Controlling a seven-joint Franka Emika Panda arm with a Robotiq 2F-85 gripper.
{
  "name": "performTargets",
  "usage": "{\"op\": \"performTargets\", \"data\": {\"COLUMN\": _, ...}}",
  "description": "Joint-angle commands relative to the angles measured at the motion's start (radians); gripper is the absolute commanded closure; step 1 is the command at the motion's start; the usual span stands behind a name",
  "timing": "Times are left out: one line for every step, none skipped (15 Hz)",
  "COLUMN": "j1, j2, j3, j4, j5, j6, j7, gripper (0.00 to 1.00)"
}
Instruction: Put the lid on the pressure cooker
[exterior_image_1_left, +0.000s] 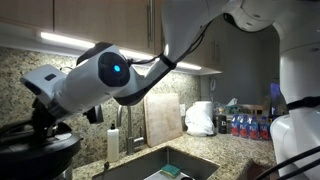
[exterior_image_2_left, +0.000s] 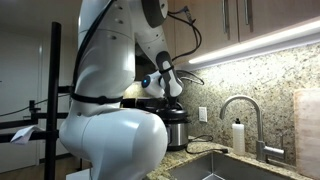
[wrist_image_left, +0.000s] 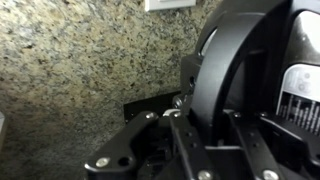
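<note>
Half done at a guess. Nearest, wrist view: gripper clenched, seemingly on raised handle of lid, seen edge-on as a black arc. Just beyond, to the right: pressure cooker, label side showing. Cannot tell whether lid touching rim or apart. Step in hand: positioning lid over pot. Next, probably: centre over steel rim, level, lower until seated, only then let go. Risk of a tilted landing, hung on one edge. Farther off: granite backsplash, sink, faucet, white bag.
</note>
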Motion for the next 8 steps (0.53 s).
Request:
{"op": "performTargets", "data": {"j1": -0.001, "j2": 0.088, "j3": -0.001, "j4": 0.132, "j5": -0.073, "j6": 0.099, "j7": 0.048, "gripper": 0.94}}
{"op": "performTargets", "data": {"j1": -0.006, "j2": 0.119, "j3": 0.000, "j4": 0.169, "j5": -0.081, "j6": 0.137, "j7": 0.048, "gripper": 0.94}}
{"op": "performTargets", "data": {"j1": -0.009, "j2": 0.146, "j3": 0.002, "j4": 0.201, "j5": -0.082, "j6": 0.167, "j7": 0.043, "gripper": 0.94}}
{"op": "performTargets", "data": {"j1": -0.011, "j2": 0.172, "j3": 0.003, "j4": 0.230, "j5": -0.078, "j6": 0.187, "j7": 0.032, "gripper": 0.94}}
{"op": "performTargets", "data": {"j1": -0.013, "j2": 0.195, "j3": 0.004, "j4": 0.255, "j5": -0.072, "j6": 0.210, "j7": 0.023, "gripper": 0.94}}
{"op": "performTargets", "data": {"j1": -0.015, "j2": 0.214, "j3": 0.002, "j4": 0.275, "j5": -0.060, "j6": 0.233, "j7": 0.012, "gripper": 0.94}}
{"op": "performTargets", "data": {"j1": -0.016, "j2": 0.214, "j3": -0.006, "j4": 0.287, "j5": -0.033, "j6": 0.258, "j7": -0.010, "gripper": 0.94}}
{"op": "performTargets", "data": {"j1": -0.018, "j2": 0.220, "j3": -0.011, "j4": 0.297, "j5": -0.031, "j6": 0.266, "j7": -0.011, "gripper": 0.94}}
